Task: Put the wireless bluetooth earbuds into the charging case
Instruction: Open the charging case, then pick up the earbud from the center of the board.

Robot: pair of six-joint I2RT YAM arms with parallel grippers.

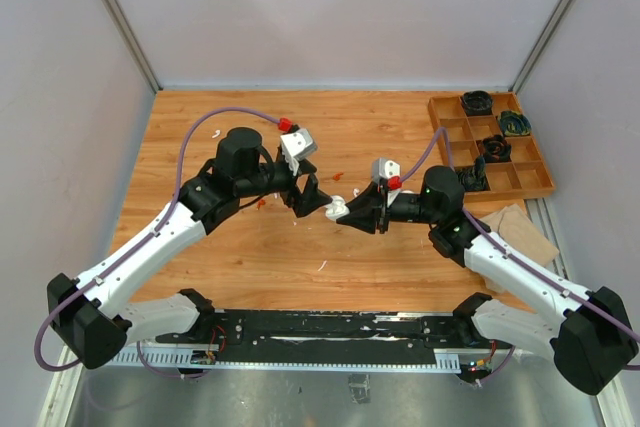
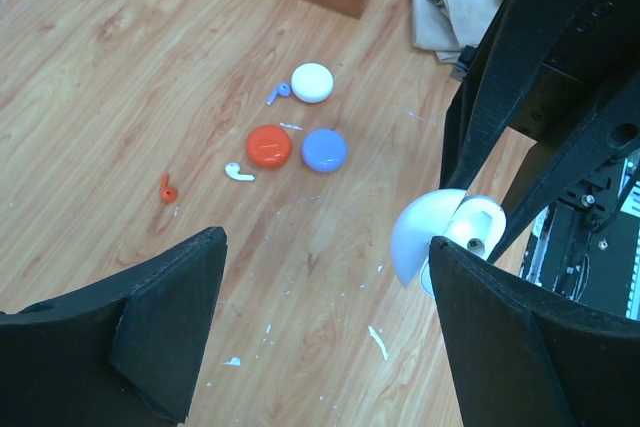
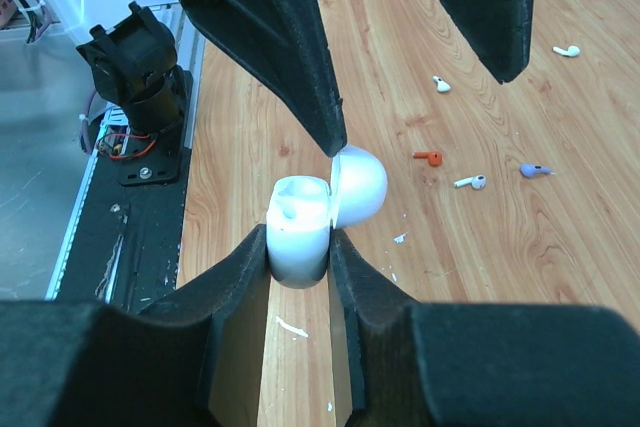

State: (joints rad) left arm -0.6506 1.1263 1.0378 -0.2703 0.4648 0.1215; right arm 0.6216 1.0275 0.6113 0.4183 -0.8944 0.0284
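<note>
The right gripper (image 3: 300, 245) was clamped on the white charging case (image 3: 298, 209), whose lid hung open. The left gripper (image 2: 325, 247) was spread wide and held nothing, one finger seemingly touching that lid. On the table (image 1: 250, 267) lay an orange earbud (image 2: 166, 188), a white earbud (image 2: 238, 172) and a purple earbud (image 2: 277, 93), near three round pucks (image 2: 268, 146).

Bright, even overhead light fills all three views, leaving only soft, faint shadows on the wooden desk (image 1: 250, 257). In the wrist views the left tool (image 2: 325, 245) and right tool (image 3: 300, 239) show as dark, slightly soft masses, while the white charging case (image 3: 360, 182) carries mild glare.
</note>
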